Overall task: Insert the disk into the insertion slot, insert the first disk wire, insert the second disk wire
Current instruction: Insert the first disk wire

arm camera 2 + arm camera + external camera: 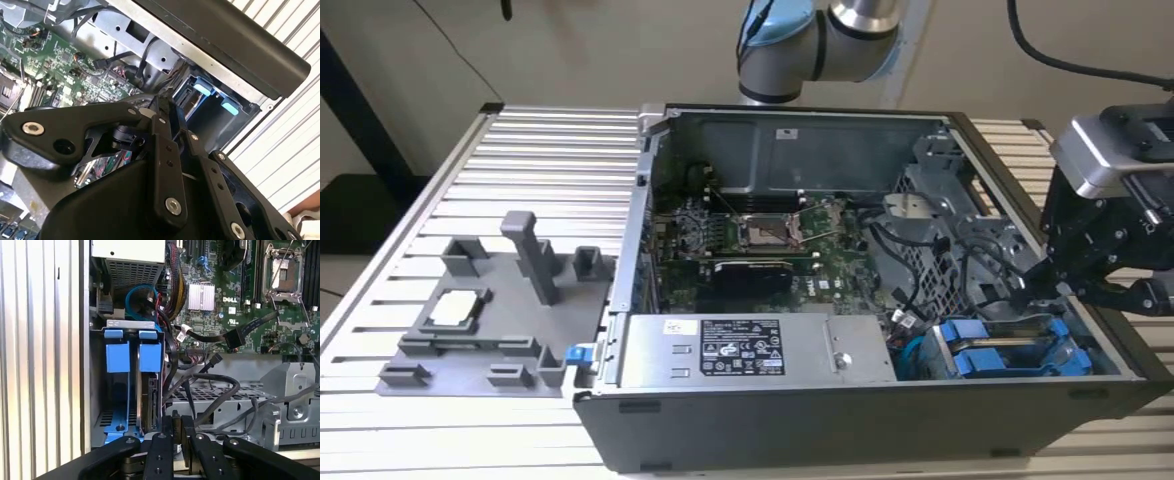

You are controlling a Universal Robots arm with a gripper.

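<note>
The disk (149,400) stands on edge in the insertion slot (116,324) of the grey drive cage, its blue carrier tab (150,357) facing the motherboard. Beside it is a second blue carrier (117,357). In the exterior view the blue carriers (983,355) sit in the case's near corner on the exterior view's right. My gripper (181,422) hovers over the cage just beside the disk, fingers close together. Loose black wires (200,390) run right past the fingertips; I cannot tell if one is pinched. The gripper shows too in the second wrist view (156,107) and the exterior view (1034,288).
The open computer case (854,430) lies on a slatted metal table (520,150). Inside are the motherboard (761,235) and a grey power supply box with a sticker (740,350). A grey fixture with holders (480,310) sits on the exterior view's left.
</note>
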